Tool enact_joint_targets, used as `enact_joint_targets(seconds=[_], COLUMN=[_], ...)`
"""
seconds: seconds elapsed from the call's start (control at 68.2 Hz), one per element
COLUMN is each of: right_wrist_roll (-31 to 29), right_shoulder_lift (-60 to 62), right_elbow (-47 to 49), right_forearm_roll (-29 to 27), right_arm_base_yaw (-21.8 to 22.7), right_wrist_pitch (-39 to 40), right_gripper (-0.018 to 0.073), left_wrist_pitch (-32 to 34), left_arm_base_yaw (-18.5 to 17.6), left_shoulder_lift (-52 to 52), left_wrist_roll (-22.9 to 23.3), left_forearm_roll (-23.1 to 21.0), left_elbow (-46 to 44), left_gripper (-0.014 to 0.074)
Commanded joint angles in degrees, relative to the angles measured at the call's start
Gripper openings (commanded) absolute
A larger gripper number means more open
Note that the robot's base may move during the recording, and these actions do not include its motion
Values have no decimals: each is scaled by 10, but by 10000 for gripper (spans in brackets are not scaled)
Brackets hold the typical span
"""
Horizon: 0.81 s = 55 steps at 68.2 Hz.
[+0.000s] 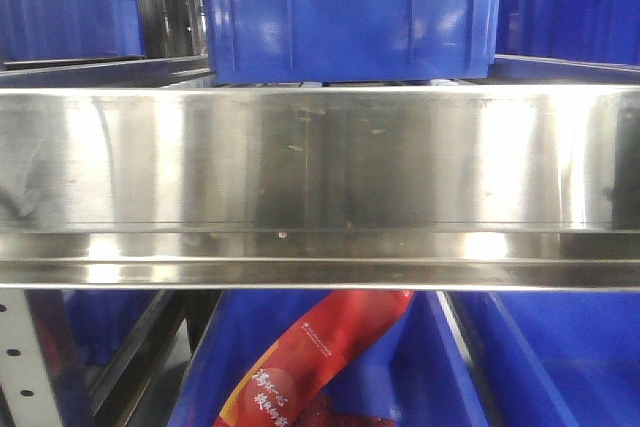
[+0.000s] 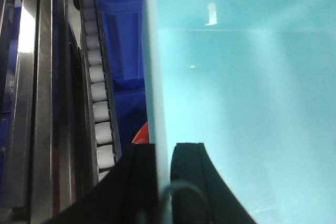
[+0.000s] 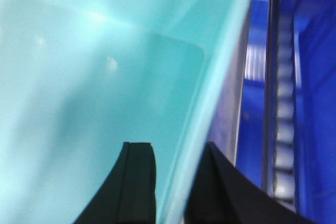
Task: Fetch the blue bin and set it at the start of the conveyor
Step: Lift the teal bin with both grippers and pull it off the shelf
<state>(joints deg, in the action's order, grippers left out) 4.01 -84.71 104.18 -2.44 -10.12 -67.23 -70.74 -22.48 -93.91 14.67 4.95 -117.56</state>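
Observation:
The blue bin (image 2: 247, 93) is a pale aqua tub that fills most of the left wrist view. Its left wall runs up the frame as a pale edge. My left gripper (image 2: 163, 153) is shut on that wall, one black finger outside and one inside. In the right wrist view the same bin (image 3: 94, 77) fills the left side. My right gripper (image 3: 178, 153) is shut on its right wall, one finger inside and one outside. The conveyor start does not show in any view. Neither the bin nor the grippers show in the front view.
A shiny steel shelf rail (image 1: 320, 187) spans the front view close up. Dark blue ribbed crates stand above (image 1: 350, 7) and below it; one lower crate holds a red packet (image 1: 300, 367). A roller track (image 2: 97, 87) runs beside the bin's left, another (image 3: 283, 108) on its right.

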Motion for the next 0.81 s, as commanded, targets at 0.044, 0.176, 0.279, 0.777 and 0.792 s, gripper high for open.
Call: enact_joint_targets(seconds=[0.044, 0.176, 0.279, 0.777, 0.792], right_wrist_roll=[13, 14, 14, 14, 14], right_shoulder_lift=[6, 6, 4, 4, 4], right_elbow=[17, 17, 17, 17, 17], right_forearm_roll=[18, 18, 18, 18, 18], right_arm_base_yaw=[2, 2, 2, 2, 2], right_wrist_pitch=[27, 25, 25, 30, 30], right_gripper=[-153, -153, -153, -153, -153], left_wrist_pitch=[8, 8, 8, 17, 20], left_arm_base_yaw=[-11, -12, -12, -12, -12], left_shoulder_lift=[27, 27, 27, 27, 27], left_wrist_roll=[-4, -4, -4, -4, -4], left_forearm_roll=[-7, -6, -6, -6, -6], left_elbow=[29, 36, 36, 36, 36], left_gripper=[-111, -111, -111, -111, -111])
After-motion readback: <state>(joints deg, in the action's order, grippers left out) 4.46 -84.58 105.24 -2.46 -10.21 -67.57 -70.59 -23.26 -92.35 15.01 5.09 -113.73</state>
